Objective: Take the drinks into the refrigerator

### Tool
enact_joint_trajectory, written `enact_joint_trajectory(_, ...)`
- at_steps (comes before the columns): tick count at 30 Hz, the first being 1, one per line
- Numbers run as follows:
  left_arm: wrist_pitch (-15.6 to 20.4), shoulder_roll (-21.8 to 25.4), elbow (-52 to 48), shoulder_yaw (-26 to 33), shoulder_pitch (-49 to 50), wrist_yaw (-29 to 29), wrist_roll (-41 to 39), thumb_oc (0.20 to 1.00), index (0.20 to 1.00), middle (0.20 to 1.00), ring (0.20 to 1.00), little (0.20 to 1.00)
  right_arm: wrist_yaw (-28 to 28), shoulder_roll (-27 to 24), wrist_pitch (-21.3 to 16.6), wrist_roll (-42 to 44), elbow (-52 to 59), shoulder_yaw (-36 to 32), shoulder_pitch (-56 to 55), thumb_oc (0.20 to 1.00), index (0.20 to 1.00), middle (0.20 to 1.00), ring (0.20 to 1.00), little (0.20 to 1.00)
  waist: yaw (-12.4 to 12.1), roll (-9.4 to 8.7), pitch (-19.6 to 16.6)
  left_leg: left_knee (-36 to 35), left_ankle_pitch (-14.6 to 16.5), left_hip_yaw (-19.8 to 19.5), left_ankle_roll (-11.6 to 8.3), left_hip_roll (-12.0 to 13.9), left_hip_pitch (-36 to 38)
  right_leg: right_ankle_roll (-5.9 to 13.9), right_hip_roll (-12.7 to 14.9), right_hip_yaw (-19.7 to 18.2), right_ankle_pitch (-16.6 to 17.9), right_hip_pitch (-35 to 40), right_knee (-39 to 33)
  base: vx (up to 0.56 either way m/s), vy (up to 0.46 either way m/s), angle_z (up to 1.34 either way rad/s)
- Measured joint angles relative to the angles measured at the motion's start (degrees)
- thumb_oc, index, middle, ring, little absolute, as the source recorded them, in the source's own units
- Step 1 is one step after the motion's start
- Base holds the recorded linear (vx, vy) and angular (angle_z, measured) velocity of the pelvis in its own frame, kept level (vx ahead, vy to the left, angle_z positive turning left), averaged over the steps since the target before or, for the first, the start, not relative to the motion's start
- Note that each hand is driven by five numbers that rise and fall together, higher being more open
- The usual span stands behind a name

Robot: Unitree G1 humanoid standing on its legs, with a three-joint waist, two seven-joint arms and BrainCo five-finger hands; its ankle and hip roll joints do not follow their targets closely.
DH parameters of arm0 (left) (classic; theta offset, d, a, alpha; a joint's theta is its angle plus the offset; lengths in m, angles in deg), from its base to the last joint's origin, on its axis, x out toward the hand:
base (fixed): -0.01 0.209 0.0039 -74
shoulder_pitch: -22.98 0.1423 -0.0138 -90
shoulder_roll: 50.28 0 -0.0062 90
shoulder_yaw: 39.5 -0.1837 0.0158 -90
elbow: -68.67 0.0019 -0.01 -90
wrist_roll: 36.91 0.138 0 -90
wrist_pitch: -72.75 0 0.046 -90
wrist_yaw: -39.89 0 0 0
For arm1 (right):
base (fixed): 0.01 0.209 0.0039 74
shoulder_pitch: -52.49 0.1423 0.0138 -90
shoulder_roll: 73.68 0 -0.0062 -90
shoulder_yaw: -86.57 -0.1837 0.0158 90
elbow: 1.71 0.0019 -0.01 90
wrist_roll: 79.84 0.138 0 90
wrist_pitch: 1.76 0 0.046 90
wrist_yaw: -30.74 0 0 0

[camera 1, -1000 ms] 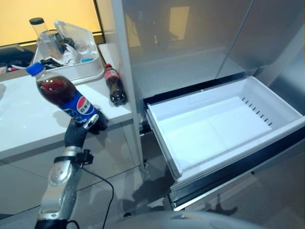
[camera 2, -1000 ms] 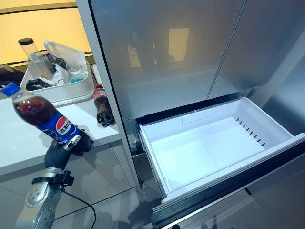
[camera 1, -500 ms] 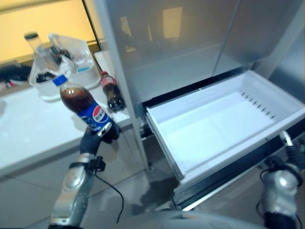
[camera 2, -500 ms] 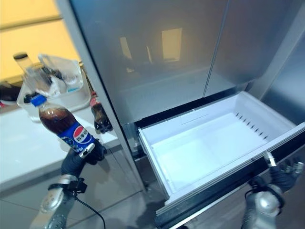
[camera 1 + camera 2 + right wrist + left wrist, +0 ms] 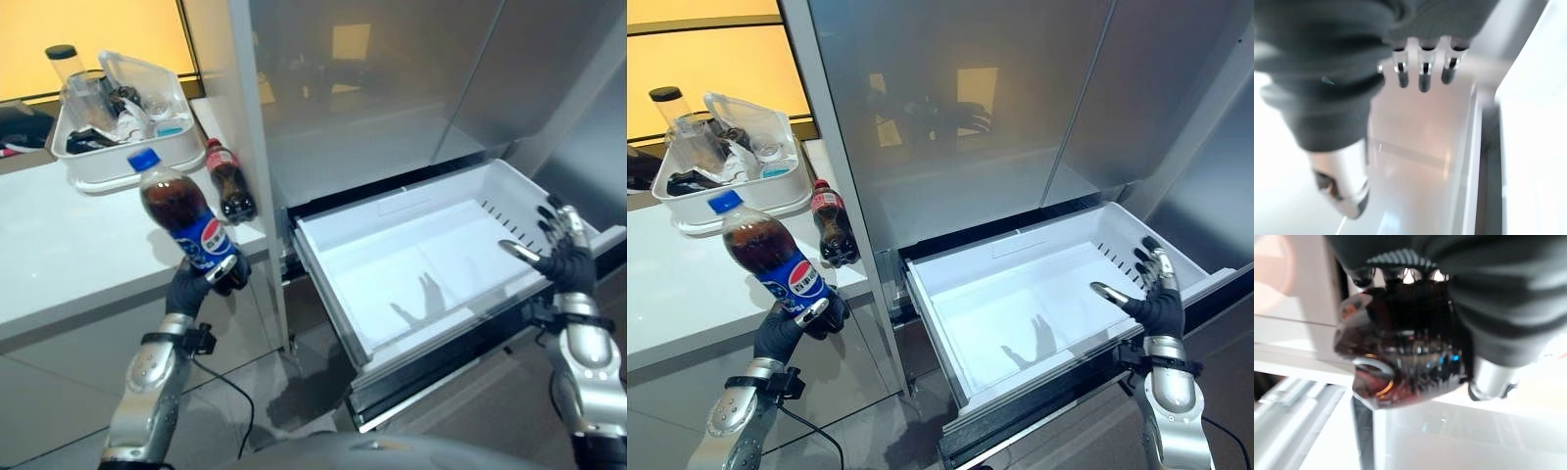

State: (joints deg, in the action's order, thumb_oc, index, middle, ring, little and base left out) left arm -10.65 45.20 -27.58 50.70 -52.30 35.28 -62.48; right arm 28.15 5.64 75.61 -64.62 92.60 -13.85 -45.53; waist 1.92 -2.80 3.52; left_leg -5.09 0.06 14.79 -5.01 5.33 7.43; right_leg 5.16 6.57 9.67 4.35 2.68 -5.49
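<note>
My left hand (image 5: 201, 284) is shut on the lower end of a large cola bottle (image 5: 179, 208) with a blue cap and blue label, held tilted in the air beside the counter's front edge; its dark base (image 5: 1400, 347) sits close in the left wrist view. A small cola bottle (image 5: 227, 180) with a red cap stands on the white counter (image 5: 69, 245) against the refrigerator's side. The refrigerator's white drawer (image 5: 431, 264) is pulled out and has nothing in it. My right hand (image 5: 1156, 294) is raised open over the drawer's right front corner, fingers (image 5: 1422, 73) straight.
A white tub (image 5: 108, 147) of containers and a dark-lidded jar sits at the counter's back. The refrigerator's grey upper doors (image 5: 392, 78) are closed above the drawer. Grey tiled floor lies below the drawer's dark front (image 5: 441, 367).
My right hand has risen from low by the drawer's front to over its right corner, fingers spread. The large bottle stands a bit more upright in my left hand. The camera has shifted.
</note>
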Motion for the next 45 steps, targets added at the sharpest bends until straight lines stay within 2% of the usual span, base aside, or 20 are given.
enact_joint_trajectory(2, -0.74, 0.0, 2.81, -1.02, -0.17, 0.17, 0.94, 0.2, 0.2, 0.2, 0.2, 0.2, 2.37, -1.2, 1.51, -0.01, -0.02, 3.8, 2.62, 1.0, 1.0, 1.0, 1.0, 1.0, -0.03, 0.24, 0.14, 0.02, -0.44, -0.75, 0.0, -0.14, -0.14, -0.07, -0.13, 0.38, 0.06, 0.0, 0.23, 0.0, -0.007, 0.13)
enact_joint_trajectory(3, -1.47, 0.01, 5.21, -1.76, -0.34, 0.23, 2.57, 0.2, 0.2, 0.2, 0.2, 0.2, 3.66, -2.72, 2.35, -0.03, -0.34, 6.36, 4.81, 1.0, 1.0, 1.0, 1.0, 1.0, -0.94, 0.42, 0.25, 0.03, -0.48, -0.81, -0.03, -0.13, -0.1, -0.07, -0.13, 0.42, 0.07, 0.04, 0.24, 0.0, -0.007, -0.03)
enact_joint_trajectory(5, -2.8, 0.0, 6.78, -2.83, -0.19, 0.27, 4.01, 0.2, 0.2, 0.2, 0.2, 0.2, 4.81, -3.68, 2.93, -0.02, -0.33, 6.89, 6.24, 1.0, 1.0, 1.0, 1.0, 1.0, -1.68, 0.37, 0.26, 0.03, -0.51, -0.95, -0.07, -0.07, -0.15, -0.07, -0.18, 0.58, 0.06, 0.1, 0.24, 0.0, -0.003, 0.02)
enact_joint_trajectory(9, -2.91, 0.19, 8.02, -4.98, -0.33, 0.09, 4.72, 0.2, 0.2, 0.2, 0.2, 0.2, 6.16, -5.67, 3.51, -0.06, -0.67, 11.19, 10.83, 1.0, 1.0, 1.0, 1.0, 1.0, -2.79, 0.36, 0.25, 0.03, -0.51, -1.01, -0.07, -0.07, -0.16, -0.04, -0.15, 0.86, 0.03, 0.18, 0.24, 0.0, -0.001, 0.03)
enact_joint_trajectory(16, -2.96, 1.57, 8.68, -6.72, -1.13, 0.19, 5.35, 0.2, 0.2, 0.2, 0.2, 0.2, 9.36, -6.83, 5.54, -0.04, -3.61, 19.9, 17.51, 1.0, 1.0, 1.0, 1.0, 1.0, -2.85, 0.36, 0.26, 0.01, -0.69, -2.0, -0.02, -0.06, -0.11, -0.08, -0.04, 1.93, -0.01, 0.84, 0.18, 0.0, -0.006, 0.07)
enact_joint_trajectory(20, -2.95, 2.36, 10.04, -10.51, -5.04, 0.66, 6.96, 0.2, 0.2, 0.2, 0.2, 0.2, 10.79, -8.14, 6.62, 0.07, -5.79, 25.79, 23.09, 1.0, 1.0, 1.0, 1.0, 1.0, -3.03, 0.38, 0.25, 0.01, -0.86, -2.32, 0.0, -0.05, -0.21, -0.09, -0.03, 2.2, -0.01, 0.94, 0.14, 0.0, -0.006, 0.05)
enact_joint_trajectory(25, -2.95, 2.19, 10.15, -12.85, -6.75, 0.89, 9.15, 0.2, 0.2, 0.2, 0.2, 0.2, 11.9, -7.99, 7.07, 0.24, -5.66, 28.48, 26.72, 1.0, 1.0, 1.0, 1.0, 1.0, -2.93, 0.38, 0.25, 0.03, -0.87, -2.36, -0.01, -0.02, -0.23, -0.11, -0.07, 2.31, -0.07, 0.95, 0.23, 0.0, 0.0, 0.0)
enact_joint_trajectory(29, -2.95, 2.14, 12.19, -15.97, -10.24, 2.95, 11.36, 0.2, 0.2, 0.2, 0.2, 0.2, 12.14, -7.37, 7.96, 1.84, -6.76, 33.62, 30.6, 1.0, 1.0, 1.0, 1.0, 1.0, -2.94, 0.37, 0.23, 0.03, -0.88, -2.46, -0.01, 0.02, -0.23, -0.13, -0.09, 2.44, -0.08, 1.02, 0.23, 0.0, 0.0, 0.0)
enact_joint_trajectory(45, -2.89, 1.59, 12.17, -17.08, -12.88, 9.34, 15.4, 0.2, 0.2, 0.2, 0.2, 0.2, 9.56, -3.16, 8.95, 5.65, -7.31, 36.04, 33.05, 1.0, 1.0, 1.0, 1.0, 1.0, -3.17, 0.4, 0.2, 0.04, -0.96, -2.57, -0.07, 0.12, -0.23, -0.18, -0.15, 2.57, -0.11, 1.08, 0.23, 0.0, 0.0, 0.0)
